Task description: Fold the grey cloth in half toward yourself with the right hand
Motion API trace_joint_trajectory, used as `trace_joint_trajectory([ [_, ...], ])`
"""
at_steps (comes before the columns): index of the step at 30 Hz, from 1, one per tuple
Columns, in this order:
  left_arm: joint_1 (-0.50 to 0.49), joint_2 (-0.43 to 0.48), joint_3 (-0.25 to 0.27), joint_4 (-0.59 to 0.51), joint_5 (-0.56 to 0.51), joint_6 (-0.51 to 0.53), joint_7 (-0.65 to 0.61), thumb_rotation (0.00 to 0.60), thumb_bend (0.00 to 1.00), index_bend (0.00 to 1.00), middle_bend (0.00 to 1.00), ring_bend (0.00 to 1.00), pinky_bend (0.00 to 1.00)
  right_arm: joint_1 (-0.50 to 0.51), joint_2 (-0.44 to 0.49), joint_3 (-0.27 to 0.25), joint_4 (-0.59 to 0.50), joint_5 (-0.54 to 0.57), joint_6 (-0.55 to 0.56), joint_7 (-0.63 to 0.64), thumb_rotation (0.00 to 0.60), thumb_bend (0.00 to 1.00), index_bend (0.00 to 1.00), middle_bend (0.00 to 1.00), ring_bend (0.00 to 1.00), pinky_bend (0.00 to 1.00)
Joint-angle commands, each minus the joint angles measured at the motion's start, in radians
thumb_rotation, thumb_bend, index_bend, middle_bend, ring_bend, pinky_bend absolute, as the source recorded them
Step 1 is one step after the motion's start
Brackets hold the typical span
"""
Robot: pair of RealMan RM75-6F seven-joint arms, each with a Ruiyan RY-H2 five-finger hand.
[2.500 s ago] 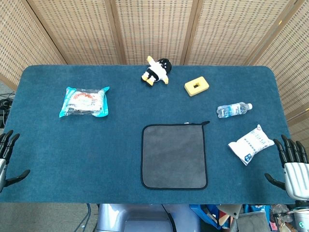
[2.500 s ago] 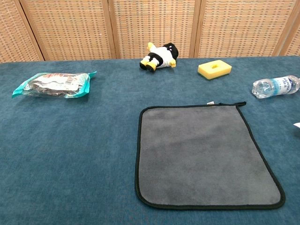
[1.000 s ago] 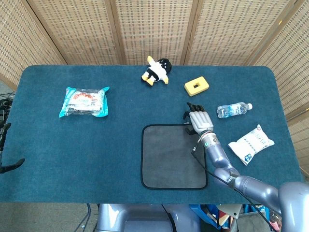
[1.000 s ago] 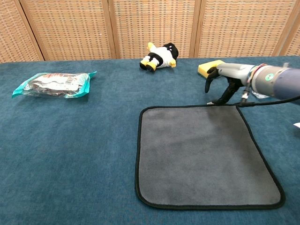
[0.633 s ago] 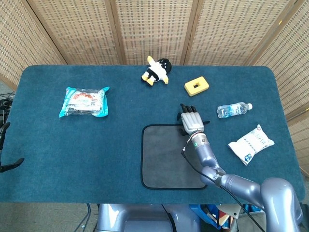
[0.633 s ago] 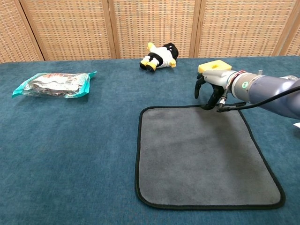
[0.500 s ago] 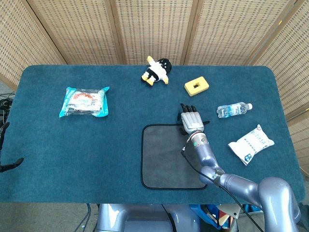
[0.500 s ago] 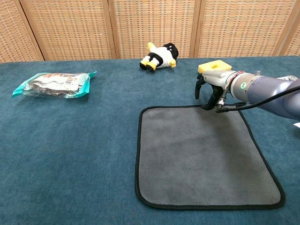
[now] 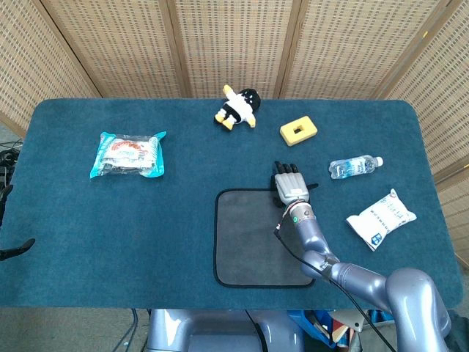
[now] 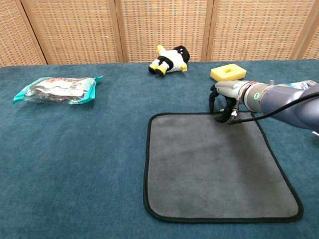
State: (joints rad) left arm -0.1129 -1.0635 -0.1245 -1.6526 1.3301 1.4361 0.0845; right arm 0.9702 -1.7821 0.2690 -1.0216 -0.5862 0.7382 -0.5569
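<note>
The grey cloth (image 9: 256, 238) with black trim lies flat on the blue table near its front edge, and it fills the lower right of the chest view (image 10: 214, 164). My right hand (image 9: 290, 188) hovers over the cloth's far edge, right of its middle. In the chest view, this right hand (image 10: 225, 98) points its fingers down, with the fingertips (image 10: 221, 117) touching the black trim and the thumb set apart. No part of the cloth is lifted. Only dark finger ends of my left hand (image 9: 16, 250) show at the table's left edge, spread and holding nothing.
A penguin plush (image 9: 238, 107) and a yellow sponge (image 9: 298, 130) lie at the back. A water bottle (image 9: 355, 166) and a white packet (image 9: 381, 218) lie right of the cloth. A teal snack bag (image 9: 129, 154) sits far left.
My right arm has swung in from the table's right edge to the cloth's far edge, and the hand has sunk until its fingertips touch the trim. The left hand has drawn slightly left.
</note>
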Motion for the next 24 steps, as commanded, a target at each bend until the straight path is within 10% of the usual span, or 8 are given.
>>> trace_joint_trajectory([
  [1,0.0,0.001,-0.001,0.0,-0.001,0.0,-0.002,0.6,0.11,0.0,0.0,0.0,0.0,0.003,-0.001,-0.006,0.003,0.009,-0.008,-0.009,0.6,0.46,0.43,0.0,0.0,0.0],
  [24,-0.004,-0.001,0.002,-0.002,-0.004,-0.001,0.006,0.6,0.11,0.0,0.0,0.0,0.0,-0.004,0.024,-0.023,-0.034,-0.026,0.018,0.013,0.6,0.51,0.57,0.0,0.0,0.0],
])
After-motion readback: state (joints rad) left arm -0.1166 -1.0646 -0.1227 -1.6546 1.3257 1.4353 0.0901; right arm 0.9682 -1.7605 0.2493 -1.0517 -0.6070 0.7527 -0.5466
